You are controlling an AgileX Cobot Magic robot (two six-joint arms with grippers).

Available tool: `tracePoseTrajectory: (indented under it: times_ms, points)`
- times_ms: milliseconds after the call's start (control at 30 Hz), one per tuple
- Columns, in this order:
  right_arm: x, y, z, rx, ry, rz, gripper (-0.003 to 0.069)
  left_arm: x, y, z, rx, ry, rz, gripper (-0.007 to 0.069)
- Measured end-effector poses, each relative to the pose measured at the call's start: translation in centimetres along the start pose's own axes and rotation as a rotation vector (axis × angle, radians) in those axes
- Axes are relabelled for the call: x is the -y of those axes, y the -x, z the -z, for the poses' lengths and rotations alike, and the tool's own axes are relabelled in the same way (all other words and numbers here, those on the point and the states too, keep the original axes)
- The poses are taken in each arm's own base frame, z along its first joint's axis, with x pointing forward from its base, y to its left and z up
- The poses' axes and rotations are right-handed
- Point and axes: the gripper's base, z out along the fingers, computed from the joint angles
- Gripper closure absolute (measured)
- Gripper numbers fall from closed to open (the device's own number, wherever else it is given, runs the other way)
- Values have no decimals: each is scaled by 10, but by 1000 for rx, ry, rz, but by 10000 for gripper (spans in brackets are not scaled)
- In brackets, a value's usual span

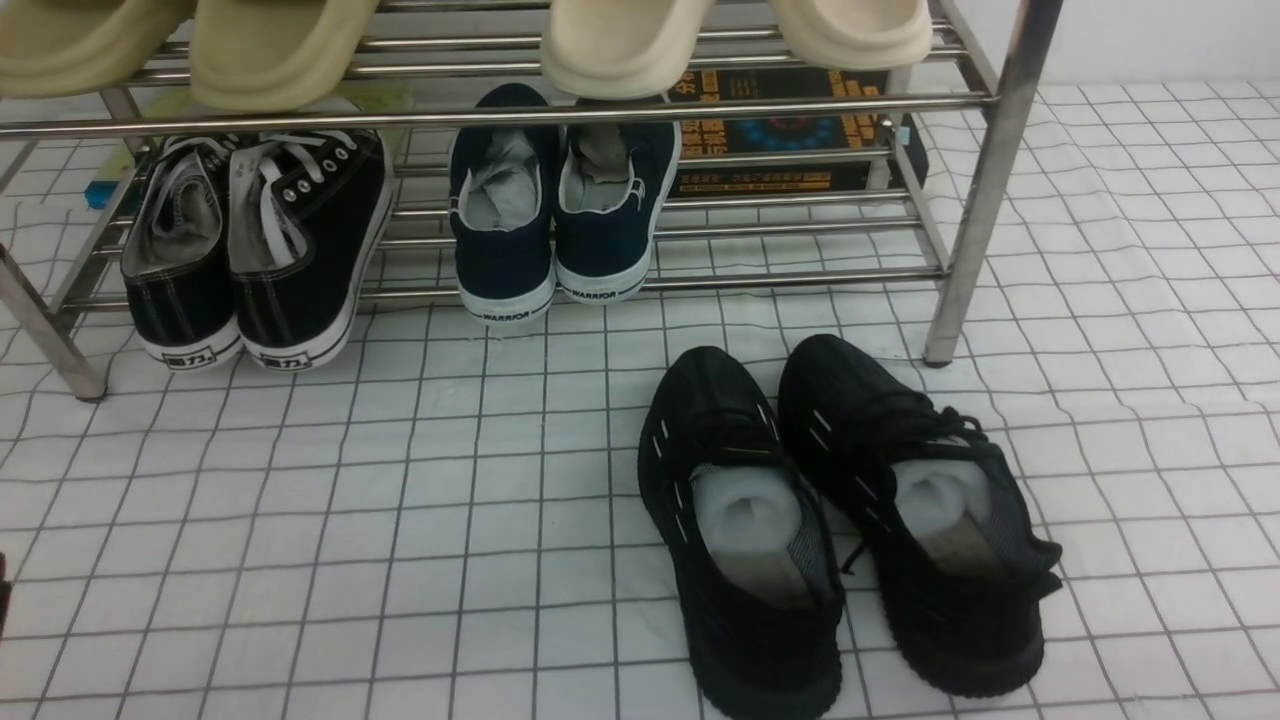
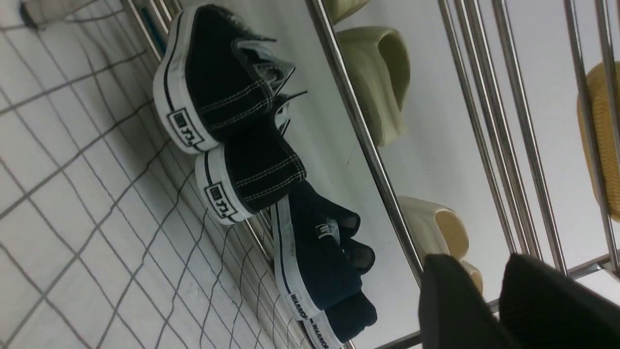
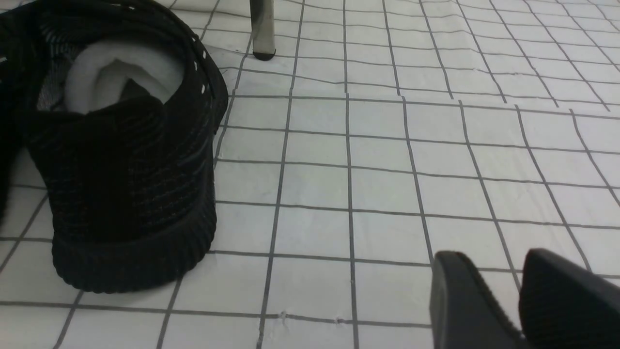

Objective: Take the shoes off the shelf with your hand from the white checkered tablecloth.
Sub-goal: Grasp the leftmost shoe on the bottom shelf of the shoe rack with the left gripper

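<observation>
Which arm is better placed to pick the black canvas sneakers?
Probably left: the shoes sit at the left end of the shelf, and the left gripper faces them. The right gripper is near the black trainers.

The left gripper (image 2: 477, 261) is empty, its fingers close together with a slim gap between the tips. The right gripper (image 3: 491, 257) looks alike.

The desk's white checkered tablecloth (image 1: 300, 520) lay open in front of the shoes (image 1: 255, 250), a free way to their heels. Just above them ran the upper front bar of the shelf (image 1: 420, 118), with slippers (image 1: 270, 50) overhanging it, so headroom seemed tight, though depth was hard to judge. The navy sneakers (image 1: 500, 250) stood near on the right, with a gap between the pairs. The black trainers (image 1: 870, 430) blocked the cloth further right.
</observation>
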Motion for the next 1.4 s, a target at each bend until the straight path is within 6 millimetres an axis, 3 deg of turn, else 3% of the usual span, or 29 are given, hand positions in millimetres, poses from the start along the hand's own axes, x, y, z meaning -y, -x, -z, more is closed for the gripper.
tracePoseTrajectory:
  times_ms: [33,100,167,200,233,300,400,467,500,533,567,600,667,767,833,933,967,1000,1100,1233,1400]
  points:
    - [0,0,0,0,0,0,447,1,0,0,0,-2,-10,468]
    - [0,0,0,0,0,0,443,22,10,1,28,-58,-103,580]
    - [0,0,0,0,0,0,441,47,22,0,59,-103,-199,610]
    - [0,0,0,0,0,0,439,68,32,-2,75,-125,-311,622]
    - [0,0,0,0,0,0,438,74,34,-6,61,-112,-364,623]
    - [0,0,0,0,0,0,436,92,38,-19,-14,-70,-469,623]
    - [0,0,0,0,0,0,433,101,33,-51,-239,61,-503,623]
    - [0,0,0,0,0,0,431,101,27,-66,-362,132,-491,623]
    - [0,0,0,0,0,0,428,100,20,-86,-532,227,-477,623]
    - [0,0,0,0,0,0,428,100,19,-88,-553,238,-475,623]
    - [0,0,0,0,0,0,427,100,13,-105,-710,315,-491,623]
    - [0,0,0,0,0,0,427,100,13,-108,-729,322,-499,623]
    - [0,0,0,0,0,0,424,101,12,-137,-917,416,-596,623]
    - [0,0,0,0,0,0,421,105,18,-165,-1002,483,-704,623]
    - [0,0,0,0,0,0,421,113,29,-200,-1050,553,-812,620]
    - [0,0,0,0,0,0,421,104,38,-247,-1127,670,-824,613]
    - [0,0,0,0,0,0,421,102,40,-250,-1127,678,-819,613]
    - [0,0,0,0,0,0,421,96,48,-268,-1126,712,-796,613]
    - [0,0,0,0,0,0,421,76,66,-290,-1098,789,-726,611]
    - [0,0,0,0,0,0,420,56,95,-297,-968,892,-612,604]
    - [0,0,0,0,0,0,420,48,96,-307,-911,879,-615,558]
